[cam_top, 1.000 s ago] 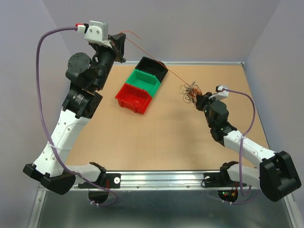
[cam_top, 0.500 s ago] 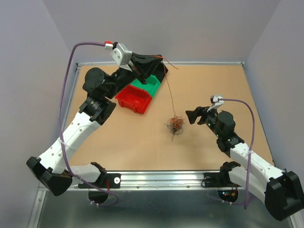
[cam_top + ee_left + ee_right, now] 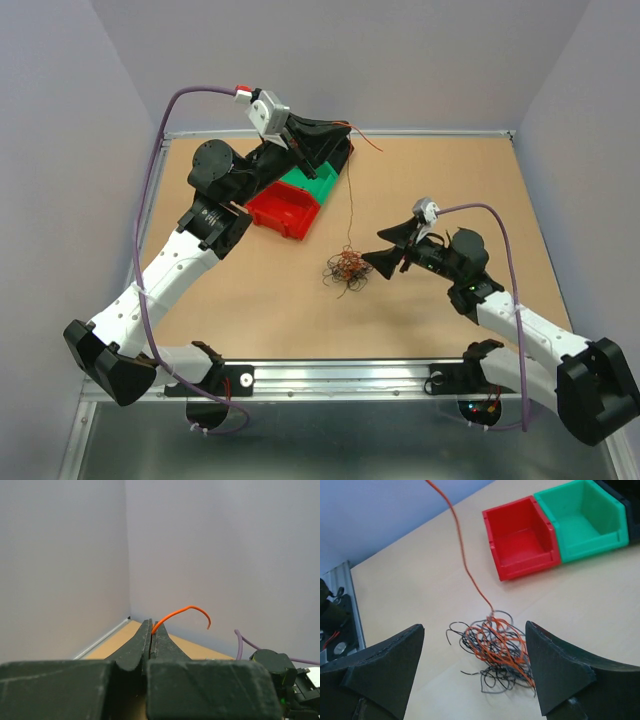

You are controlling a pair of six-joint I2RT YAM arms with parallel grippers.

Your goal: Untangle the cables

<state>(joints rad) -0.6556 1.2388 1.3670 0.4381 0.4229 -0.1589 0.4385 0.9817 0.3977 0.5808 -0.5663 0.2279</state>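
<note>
The cables [image 3: 346,268] form a small tangle of orange and black loops in the middle of the table, seen close up in the right wrist view as the cables [image 3: 497,647]. One orange strand [image 3: 351,200] rises from the tangle to my left gripper [image 3: 338,128], which is raised over the bins. In the left wrist view my left gripper [image 3: 151,625] is shut on that orange strand [image 3: 182,611], whose free end curls out past the tips. My right gripper [image 3: 383,250] is open just right of the tangle. In its wrist view my right gripper [image 3: 475,627] has its fingers either side of the tangle without touching it.
A red bin [image 3: 282,207], a green bin [image 3: 307,180] and a black bin [image 3: 338,155] stand in a diagonal row at the back left, partly under the left arm. They show in the right wrist view as red bin [image 3: 520,535] and green bin [image 3: 577,517]. Walls enclose the table.
My right gripper let go of the tangle and opened. The left arm swung right over the bins, pulling the strand; the tangle moved left and toward the front.
</note>
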